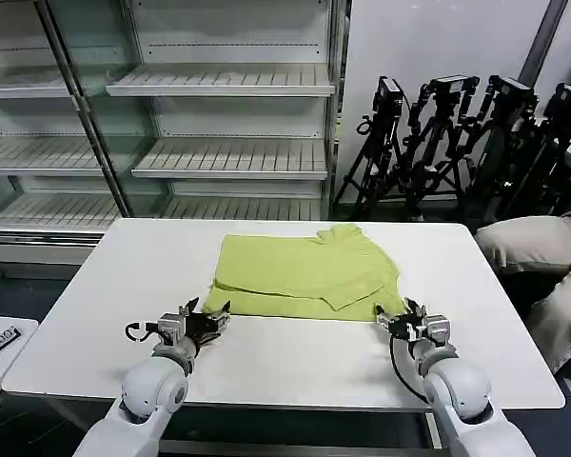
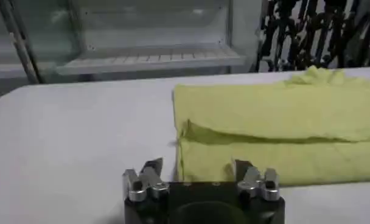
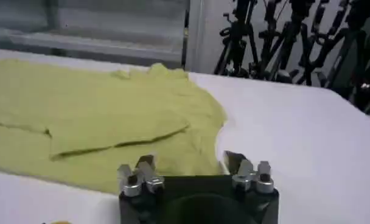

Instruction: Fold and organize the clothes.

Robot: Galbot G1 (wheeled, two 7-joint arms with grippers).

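Two grippers are closed on my lime-green soft cotton T-shirt (image 1: 300,276), folded mid white rectangular table (image 1: 95,314): left gripper (image 1: 212,317) at its near-left corner, right gripper (image 1: 400,316) at near-right.

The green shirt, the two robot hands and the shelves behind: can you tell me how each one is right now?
T-shirt: partly folded, lying flat on the white table, held by both grippers.
Left gripper: closed, at the shirt's near left corner.
Right gripper: closed, at the shirt's near right corner.
Shelves: bare.
Tripods: standing upright by the wall.
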